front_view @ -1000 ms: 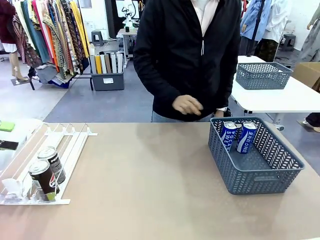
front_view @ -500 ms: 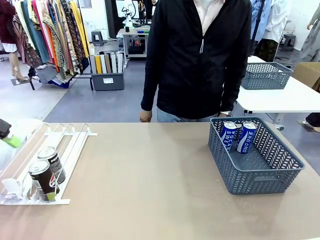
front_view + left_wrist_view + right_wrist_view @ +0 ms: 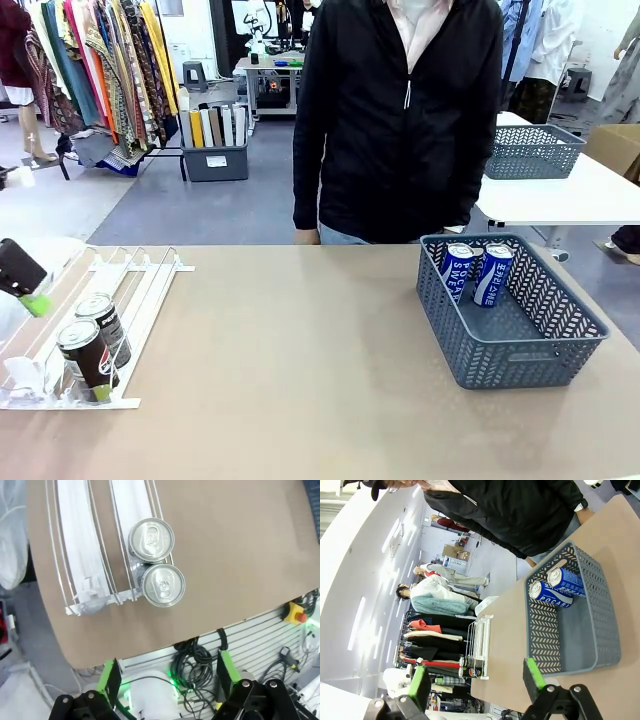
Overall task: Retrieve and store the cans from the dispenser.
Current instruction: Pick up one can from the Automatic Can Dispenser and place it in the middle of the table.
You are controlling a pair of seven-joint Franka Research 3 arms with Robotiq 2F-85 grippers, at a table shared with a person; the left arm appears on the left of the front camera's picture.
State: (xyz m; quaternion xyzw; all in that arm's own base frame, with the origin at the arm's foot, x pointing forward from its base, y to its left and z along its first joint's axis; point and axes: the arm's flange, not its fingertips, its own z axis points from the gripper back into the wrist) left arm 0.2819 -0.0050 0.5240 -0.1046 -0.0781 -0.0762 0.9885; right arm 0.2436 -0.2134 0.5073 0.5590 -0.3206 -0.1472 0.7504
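room: shop-like hall, with a clothes rail (image 3: 100,70) full of garments at far left and a white side table (image 3: 560,200) at far right carrying a second basket (image 3: 527,150).
surface (image 3: 300,350): plain tan top spanning the front view.
person (image 3: 400,120): in a black zipped jacket, standing at the far edge of the surface with arms hanging; one hand (image 3: 307,237) shows just at that edge.
dispenser (image 3: 135,285): white wire-rail rack lying on the left side of the surface, its lanes running far to near, with clear plastic stops at the near end.
dark cans (image 3: 88,355): two, upright, one behind the other and touching, in the lane nearest the middle of the surface, down at the near stop. Their silver tops (image 3: 163,585) show from above in the left wrist view.
basket (image 3: 500,365): grey lattice plastic, on the right side of the surface, well apart from the dispenser.
blue cans (image 3: 457,270): two, upright, side by side at the far end inside the basket.
left tool (image 3: 166,677): fingers spread wide with nothing between them, held above the near edge of the surface, short of the dark cans. In the front view one black finger (image 3: 22,272) with a green pad shows at the left edge, beside the dispenser.
right tool (image 3: 475,680): fingers spread and empty, held off the surface, with the basket and dispenser well ahead of it.
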